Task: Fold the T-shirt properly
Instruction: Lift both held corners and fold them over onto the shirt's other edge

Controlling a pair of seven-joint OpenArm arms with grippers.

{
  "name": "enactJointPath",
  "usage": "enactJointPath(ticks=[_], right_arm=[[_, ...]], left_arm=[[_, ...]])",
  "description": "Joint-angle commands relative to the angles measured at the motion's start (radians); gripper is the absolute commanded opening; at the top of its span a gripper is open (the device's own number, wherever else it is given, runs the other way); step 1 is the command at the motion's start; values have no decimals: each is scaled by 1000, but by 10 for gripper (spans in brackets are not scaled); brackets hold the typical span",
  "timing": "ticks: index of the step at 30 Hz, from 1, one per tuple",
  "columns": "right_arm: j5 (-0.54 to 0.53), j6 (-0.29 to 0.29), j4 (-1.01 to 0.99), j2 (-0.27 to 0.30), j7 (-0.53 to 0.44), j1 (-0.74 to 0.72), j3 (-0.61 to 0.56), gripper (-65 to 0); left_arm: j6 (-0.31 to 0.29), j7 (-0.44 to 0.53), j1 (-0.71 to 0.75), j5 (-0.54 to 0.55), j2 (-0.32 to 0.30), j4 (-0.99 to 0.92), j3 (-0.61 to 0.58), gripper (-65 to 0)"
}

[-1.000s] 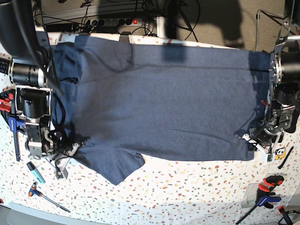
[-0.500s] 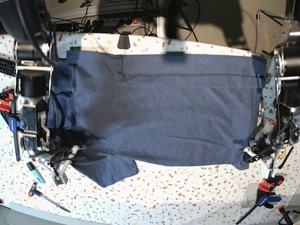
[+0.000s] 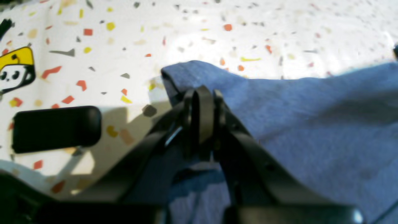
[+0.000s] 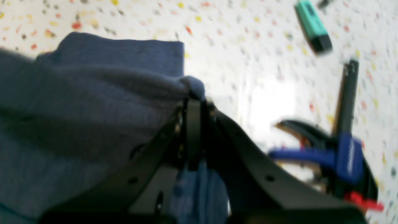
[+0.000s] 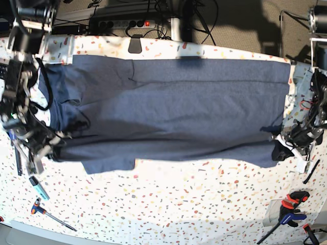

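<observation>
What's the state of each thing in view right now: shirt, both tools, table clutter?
T-shirt: spread flat across the table, plain side up, near edge lifted at both ends.
Left tool: shut on a T-shirt corner.
Right tool: shut on bunched T-shirt fabric.
Green marker: lying loose on the table, capped.
Blue clamp: lying on the table, untouched.

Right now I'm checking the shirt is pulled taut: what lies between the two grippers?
In the base view, only the T-shirt spans from the right gripper to the left gripper; each is shut on an edge.
</observation>
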State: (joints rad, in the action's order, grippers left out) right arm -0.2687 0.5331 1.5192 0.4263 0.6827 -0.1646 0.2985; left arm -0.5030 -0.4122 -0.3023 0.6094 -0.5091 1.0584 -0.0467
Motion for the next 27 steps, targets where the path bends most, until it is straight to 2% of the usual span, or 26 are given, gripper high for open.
enactJointPath(ticks=[1, 3, 7, 12, 16, 27], right_arm=[[-24, 19, 40, 16, -25, 5, 22, -650], [-31, 37, 82, 17, -27, 61, 50, -650], [-31, 36, 146, 15, -40, 156, 87, -650], [-59, 36, 195, 14, -46, 236, 145, -650], [-84, 36, 216, 14, -45, 270, 184, -650], [-80, 36, 227, 9, -45, 335, 187, -650]], left_arm=[[-3, 9, -5, 32, -24, 33, 7, -650], [-3, -16, 22, 54, -26, 60, 11, -650], [-3, -42, 75, 80, -26, 102, 40, -650], [-3, -58, 152, 107, -26, 178, 150, -650], [-3, -90, 217, 106, -26, 263, 210, -650], [-3, -96, 389, 106, -26, 384, 234, -650]])
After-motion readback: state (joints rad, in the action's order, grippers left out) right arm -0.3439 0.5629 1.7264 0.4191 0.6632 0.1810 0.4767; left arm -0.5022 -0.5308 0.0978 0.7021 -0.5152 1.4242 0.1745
